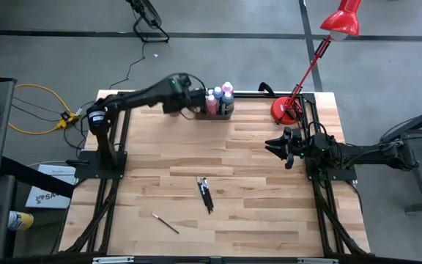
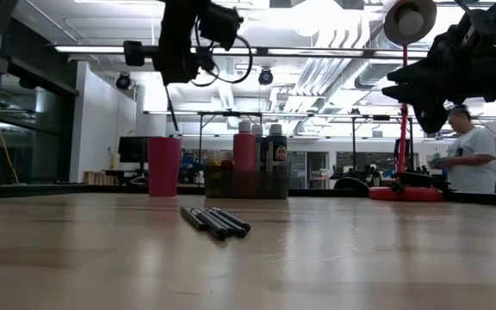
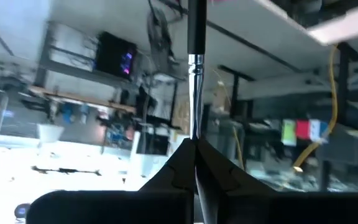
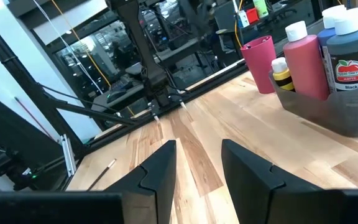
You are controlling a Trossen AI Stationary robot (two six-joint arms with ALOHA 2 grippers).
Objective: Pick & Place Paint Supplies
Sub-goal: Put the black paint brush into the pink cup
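The left gripper (image 1: 196, 99) is raised above the far edge of the wooden counter (image 1: 255, 198), just beside the grey tray (image 1: 224, 114), and its fingers (image 3: 185, 165) are pinched tight on a thin dark-handled paintbrush (image 3: 195, 68), whose silver ferrule and handle stick straight out from between them in the left wrist view. The tray stands at the far middle of the counter and holds upright paint bottles (image 1: 220, 97): a pink one (image 4: 306, 59), a dark one labelled black (image 4: 353, 65), a small yellow one (image 4: 283, 74) and others with pale caps. A red cup (image 4: 260, 55) stands just beside the tray on the side facing the left arm. A cluster of dark paintbrushes (image 1: 206, 193) lies flat near the middle of the counter, touching one another, and one single brush (image 1: 165, 224) lies well apart from them toward the near left corner. The right gripper (image 1: 283, 150) hangs above the right side of the counter, near a red lamp base (image 1: 284, 111); its fingers (image 4: 160, 165) stand parted with bare wood showing between them and nothing held. In the low view a person (image 2: 469, 159) in a white shirt stands in the room beyond the counter.
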